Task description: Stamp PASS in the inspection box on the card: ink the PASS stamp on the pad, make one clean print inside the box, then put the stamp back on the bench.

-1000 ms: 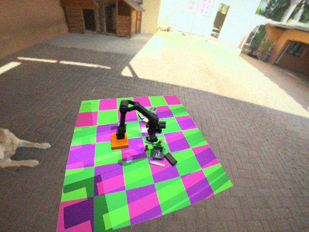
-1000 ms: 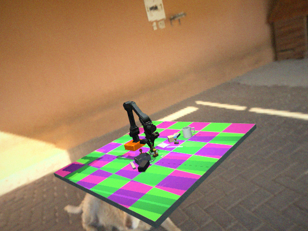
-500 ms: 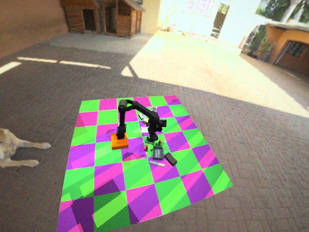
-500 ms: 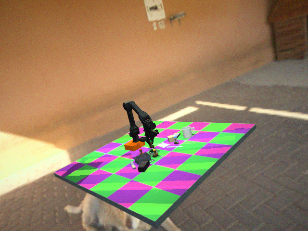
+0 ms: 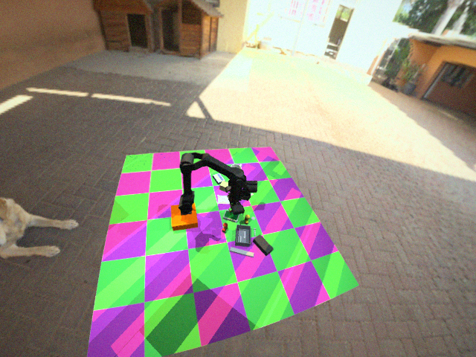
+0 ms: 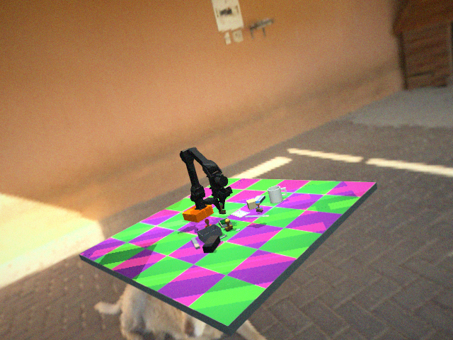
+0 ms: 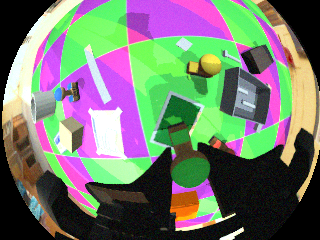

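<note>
In the wrist view, going from the left edge, a grey mug (image 7: 46, 104) lies at the rim with a small blue-and-brown stamp (image 7: 71, 92) just beside it, then a tan block (image 7: 71, 135) and a white card (image 7: 107, 132) lying flat on the checked bench (image 7: 154, 20); a pale strip (image 7: 98, 75) runs slantwise above them. Any box on the card is too blurred to make out. Near the middle, the gripper (image 7: 190, 168) pinches the green stamp (image 7: 190, 163) by its round green knob, the dark fingers closing on it from both sides. The stamp's brown neck leads down to a green square pad (image 7: 178, 120) with a pale border directly below; whether the stamp's face touches it cannot be told. Further right sit a yellow-knobbed stamp (image 7: 208, 64), a dark grey tray (image 7: 243, 92) and a black block (image 7: 256, 59). No writing on the stamp, the card or any other thing can be read; all lettering is too small or blurred. In the top view the gripper (image 5: 236, 209) stands over the green pad, between the orange base (image 5: 184, 219) and the tray.
</note>
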Available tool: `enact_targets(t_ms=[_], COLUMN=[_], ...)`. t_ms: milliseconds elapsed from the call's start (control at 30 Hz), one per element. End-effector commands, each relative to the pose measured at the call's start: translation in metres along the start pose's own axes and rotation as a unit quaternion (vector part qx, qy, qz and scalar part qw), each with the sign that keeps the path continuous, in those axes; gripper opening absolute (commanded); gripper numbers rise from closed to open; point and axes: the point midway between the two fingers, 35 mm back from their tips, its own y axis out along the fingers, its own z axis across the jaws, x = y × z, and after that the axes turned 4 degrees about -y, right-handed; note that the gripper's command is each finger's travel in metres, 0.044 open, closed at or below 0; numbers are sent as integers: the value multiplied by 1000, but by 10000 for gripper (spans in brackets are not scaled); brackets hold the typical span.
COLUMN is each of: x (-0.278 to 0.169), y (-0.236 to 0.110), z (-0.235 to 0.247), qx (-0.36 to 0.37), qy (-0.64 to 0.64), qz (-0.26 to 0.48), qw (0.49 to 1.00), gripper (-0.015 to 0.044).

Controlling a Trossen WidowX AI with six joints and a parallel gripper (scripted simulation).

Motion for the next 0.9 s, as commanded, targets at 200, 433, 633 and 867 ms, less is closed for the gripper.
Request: enact_targets(t_ms=[200, 433, 633, 867], x=[4, 5, 4, -1], y=[-5, -6, -6, -7], z=[22, 52, 78, 107], qx=[-2, 1, 2, 3], qy=[53, 118, 174, 239], qz=[-3, -1, 0, 2], qw=[999, 993, 985, 971], gripper=[0, 0, 0, 0])
